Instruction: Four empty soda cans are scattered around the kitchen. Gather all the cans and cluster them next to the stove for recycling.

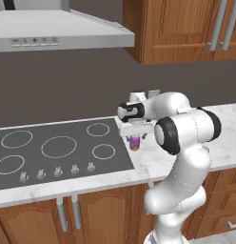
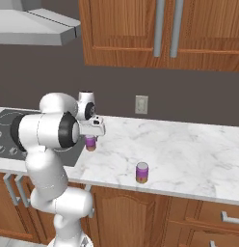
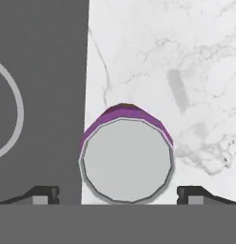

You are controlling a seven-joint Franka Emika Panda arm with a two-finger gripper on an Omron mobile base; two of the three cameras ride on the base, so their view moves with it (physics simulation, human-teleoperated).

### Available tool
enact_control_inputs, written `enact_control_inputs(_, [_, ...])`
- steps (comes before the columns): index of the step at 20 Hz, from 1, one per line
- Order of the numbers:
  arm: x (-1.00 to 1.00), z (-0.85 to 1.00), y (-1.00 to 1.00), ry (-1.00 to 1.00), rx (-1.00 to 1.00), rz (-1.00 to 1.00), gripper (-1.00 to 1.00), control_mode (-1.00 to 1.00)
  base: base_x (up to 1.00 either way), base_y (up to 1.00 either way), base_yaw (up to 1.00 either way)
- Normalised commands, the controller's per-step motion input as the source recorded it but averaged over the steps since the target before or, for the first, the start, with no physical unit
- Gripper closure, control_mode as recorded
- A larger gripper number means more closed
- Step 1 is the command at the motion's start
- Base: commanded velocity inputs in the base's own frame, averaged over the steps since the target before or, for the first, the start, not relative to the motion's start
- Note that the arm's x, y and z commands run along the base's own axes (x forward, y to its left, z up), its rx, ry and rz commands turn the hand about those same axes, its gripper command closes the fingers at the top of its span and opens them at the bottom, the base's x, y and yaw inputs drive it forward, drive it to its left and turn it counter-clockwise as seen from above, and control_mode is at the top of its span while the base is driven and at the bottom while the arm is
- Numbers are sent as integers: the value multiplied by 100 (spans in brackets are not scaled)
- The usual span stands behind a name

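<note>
- We see the soda can (image 3: 127, 159) standing upright on the counter (image 3: 186, 71), at the stove's (image 3: 41, 71) right edge.
- Our fingers (image 3: 44, 194) stand spread at 9 and 3 o'clock of the can, clear of it.
- A second can (image 2: 142, 172) stands well apart.

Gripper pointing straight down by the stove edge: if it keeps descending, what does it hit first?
The soda can directly beneath the open gripper; its silvery top sits between the fingertips, so likely the can passes between them before counter contact.
</note>
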Motion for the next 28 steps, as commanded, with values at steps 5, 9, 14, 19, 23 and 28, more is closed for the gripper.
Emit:
enact_control_inputs(5, [-32,20,-4,-5,0,-3,-100,-100,0,0,0])
enact_control_inputs(9, [-32,21,-7,-5,0,-3,-100,-100,0,0,0])
enact_control_inputs(14, [-40,10,-2,-10,0,-2,-100,-100,0,0,0])
enact_control_inputs(19, [-40,22,-2,-9,0,-3,-100,-100,0,0,0])
enact_control_inputs(23, [-38,31,-10,-4,0,-3,-100,-100,0,0,0])
enact_control_inputs(28, [-30,37,-20,1,0,-3,-100,-100,0,0,0])
